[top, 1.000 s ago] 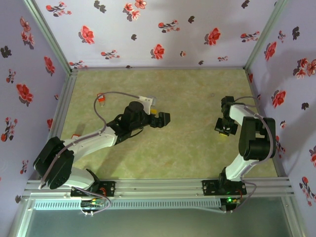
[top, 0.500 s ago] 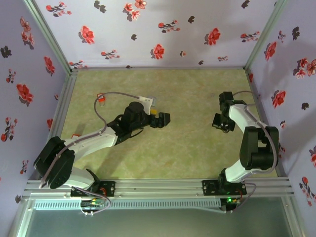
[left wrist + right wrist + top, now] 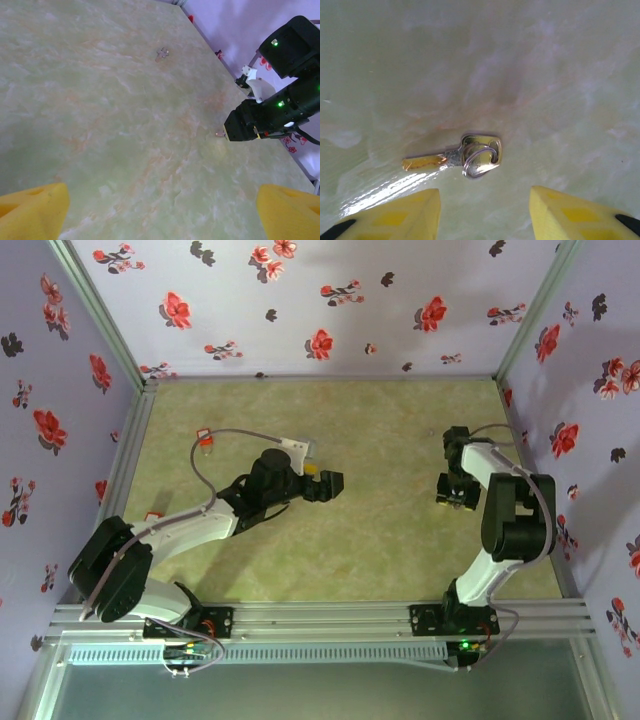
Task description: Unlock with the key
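Right gripper (image 3: 485, 215) hovered just over the key (image 3: 452, 157), jaws half open, presumably lining up a grab. Left gripper (image 3: 160, 215) sat well away from the key, also spread open, empty.

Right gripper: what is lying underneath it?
A brass key with a split ring lies flat on the table, untouched, below the open right gripper. The yellow fingers cover the table beneath them.

No legible text or markings
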`<control>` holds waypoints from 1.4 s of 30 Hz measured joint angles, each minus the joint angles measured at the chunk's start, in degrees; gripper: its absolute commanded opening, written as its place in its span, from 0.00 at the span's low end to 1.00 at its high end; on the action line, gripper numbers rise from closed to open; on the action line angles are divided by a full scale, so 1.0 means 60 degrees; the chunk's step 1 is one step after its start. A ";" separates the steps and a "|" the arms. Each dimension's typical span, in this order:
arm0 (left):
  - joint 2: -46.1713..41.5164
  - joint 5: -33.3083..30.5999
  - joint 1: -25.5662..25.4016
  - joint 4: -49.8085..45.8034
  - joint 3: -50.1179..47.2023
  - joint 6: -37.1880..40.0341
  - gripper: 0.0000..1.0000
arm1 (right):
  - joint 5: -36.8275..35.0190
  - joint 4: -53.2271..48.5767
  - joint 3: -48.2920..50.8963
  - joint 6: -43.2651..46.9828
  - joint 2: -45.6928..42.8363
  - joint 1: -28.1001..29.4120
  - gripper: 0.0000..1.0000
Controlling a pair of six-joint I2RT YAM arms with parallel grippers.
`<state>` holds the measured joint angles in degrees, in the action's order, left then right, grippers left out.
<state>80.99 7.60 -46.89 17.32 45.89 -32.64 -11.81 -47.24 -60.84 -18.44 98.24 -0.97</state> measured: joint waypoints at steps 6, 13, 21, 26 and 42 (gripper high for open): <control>-0.0018 0.0000 0.0000 0.0004 0.0000 0.0000 0.96 | -0.0007 0.0215 0.0004 0.0044 0.0135 -0.0149 0.33; -0.0018 0.0000 0.0000 0.0004 0.0000 0.0000 0.96 | 0.0000 0.0444 0.0004 0.0069 0.0135 -0.0361 0.26; -0.0018 0.0000 0.0000 0.0004 0.0000 0.0000 0.96 | 0.0248 0.0692 0.0153 0.0069 0.0135 -0.0361 0.32; -0.0018 0.0000 0.0000 0.0004 0.0000 0.0000 0.96 | 0.0484 0.0783 0.0157 0.0069 0.0127 -0.0361 0.33; -0.0018 0.0000 0.0000 0.0018 0.0000 0.0000 0.96 | 0.1115 0.1053 0.0346 0.0004 -0.0040 -0.0361 0.23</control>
<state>80.88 7.60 -46.89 17.43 45.89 -32.64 -5.13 -40.93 -58.76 -18.41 98.00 -3.14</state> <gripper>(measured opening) 0.963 0.240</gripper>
